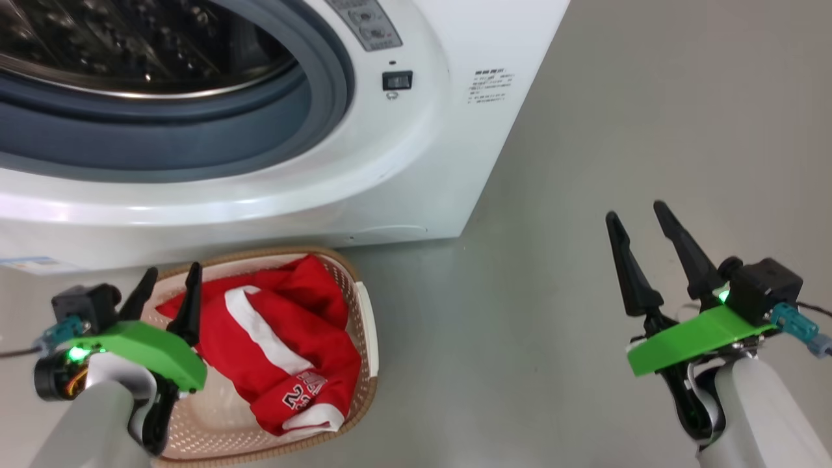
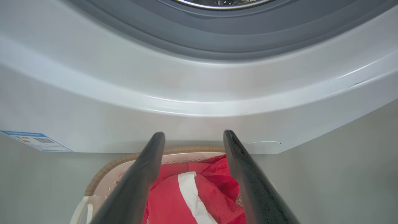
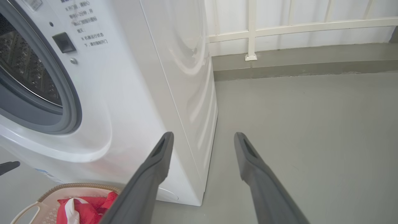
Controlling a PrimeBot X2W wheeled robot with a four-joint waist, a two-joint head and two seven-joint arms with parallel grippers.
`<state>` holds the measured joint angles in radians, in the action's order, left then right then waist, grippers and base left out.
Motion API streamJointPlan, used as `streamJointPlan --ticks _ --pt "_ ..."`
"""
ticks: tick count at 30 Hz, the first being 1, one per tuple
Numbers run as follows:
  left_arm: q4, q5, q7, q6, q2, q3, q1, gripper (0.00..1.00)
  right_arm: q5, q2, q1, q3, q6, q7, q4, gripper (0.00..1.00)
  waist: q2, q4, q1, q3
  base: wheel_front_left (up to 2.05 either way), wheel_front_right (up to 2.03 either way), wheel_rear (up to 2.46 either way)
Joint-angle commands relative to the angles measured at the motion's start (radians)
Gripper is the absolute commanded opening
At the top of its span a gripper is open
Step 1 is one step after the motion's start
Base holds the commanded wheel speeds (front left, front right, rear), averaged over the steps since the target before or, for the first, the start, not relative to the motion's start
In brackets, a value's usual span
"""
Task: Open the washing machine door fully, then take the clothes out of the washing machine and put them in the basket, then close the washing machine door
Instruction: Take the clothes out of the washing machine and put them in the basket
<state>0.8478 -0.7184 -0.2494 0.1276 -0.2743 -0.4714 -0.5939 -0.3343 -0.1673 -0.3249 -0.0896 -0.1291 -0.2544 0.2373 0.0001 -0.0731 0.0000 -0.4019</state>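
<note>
The clothes (image 1: 286,338) lie in the basket (image 1: 368,351) before the washer (image 1: 422,162). The left claw (image 1: 172,274) hovers over them, released and empty; the right claw (image 1: 636,214) is released too, well apart. Unloading looks done; next, the door needs swinging shut.

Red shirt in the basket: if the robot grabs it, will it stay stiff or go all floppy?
Probably floppy: the red shirt lies crumpled in soft folds inside the basket. It looks like thin cloth, so it is likely light. It shouldn't roll or break, but loose ends may dangle and snag on the rim.
</note>
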Motion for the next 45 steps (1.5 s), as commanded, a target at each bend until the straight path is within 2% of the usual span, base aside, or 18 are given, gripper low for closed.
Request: streamJointPlan --ticks 1,7,19,35,45 --pt "-0.050 0.055 -0.012 0.003 -0.031 0.075 0.034 1.00 0.003 -0.007 0.035 -0.019 -0.002 -0.007 -0.017 1.00 -0.0001 0.008 0.0000 0.041 0.00 0.00 0.00" --pt "-0.211 0.233 -0.012 0.003 0.008 0.229 0.140 1.00 -0.003 -0.016 0.067 -0.012 -0.002 -0.007 -0.014 1.00 -0.0001 0.020 0.0000 0.090 0.00 0.00 0.00" --pt "-0.456 0.391 -0.012 0.003 0.055 0.375 0.307 1.00 -0.007 -0.023 0.124 0.004 -0.002 -0.007 -0.012 1.00 -0.0001 0.028 0.0000 0.170 0.00 0.00 0.00" --pt "-0.693 0.454 -0.012 0.003 0.103 0.510 0.565 1.00 -0.012 -0.029 0.223 0.039 -0.002 -0.007 -0.021 1.00 -0.0001 0.034 0.0000 0.257 0.00 0.00 0.00" --pt "-0.711 0.453 -0.012 0.003 0.118 0.518 0.589 1.00 -0.011 -0.033 0.243 0.048 -0.002 -0.007 -0.023 1.00 -0.0001 0.044 0.0000 0.267 0.00 0.00 0.00"
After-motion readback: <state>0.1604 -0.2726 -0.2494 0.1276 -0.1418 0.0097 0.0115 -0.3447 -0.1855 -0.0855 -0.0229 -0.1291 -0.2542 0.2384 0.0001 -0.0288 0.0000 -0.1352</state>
